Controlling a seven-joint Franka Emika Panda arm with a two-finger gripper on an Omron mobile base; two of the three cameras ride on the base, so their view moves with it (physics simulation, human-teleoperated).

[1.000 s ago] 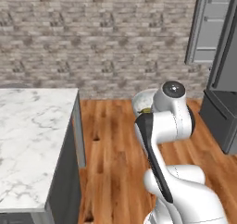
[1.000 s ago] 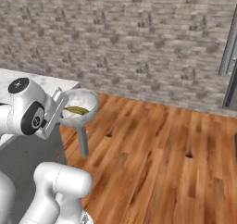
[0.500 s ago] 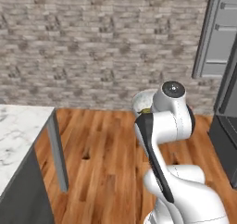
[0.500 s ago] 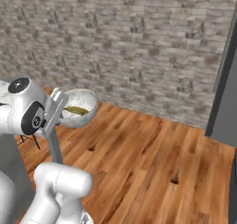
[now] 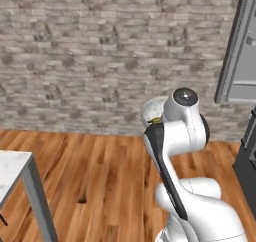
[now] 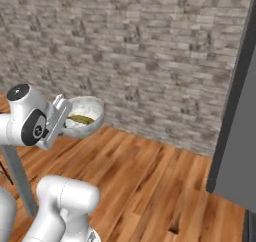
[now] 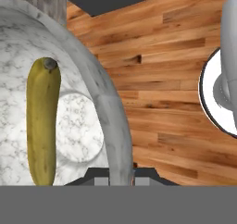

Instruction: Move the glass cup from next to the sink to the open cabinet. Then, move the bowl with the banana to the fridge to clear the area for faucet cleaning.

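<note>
Gripper (image 7: 121, 176) fingers pinch the rim of one marbled white bowl (image 7: 83, 126), one tip on each side of the wall, at the bottom centre of the hand view. One yellow-brown banana (image 7: 42, 121) lies inside the bowl, running top to bottom at the left of that frame. In the right base view the bowl (image 6: 86, 116) is held up off the floor at middle left, just beyond the white arm (image 6: 30, 123), with the banana (image 6: 81, 119) showing over its rim. In the left base view the bowl (image 5: 153, 111) peeks out at centre, mostly behind the arm. One brick wall (image 5: 100, 56) fills the background and wooden floor (image 6: 150, 186) lies below. One marble counter corner (image 5: 10, 171) sits at the lower left of the left base view. One grey fridge door (image 5: 242, 46) stands at upper right there.
</note>
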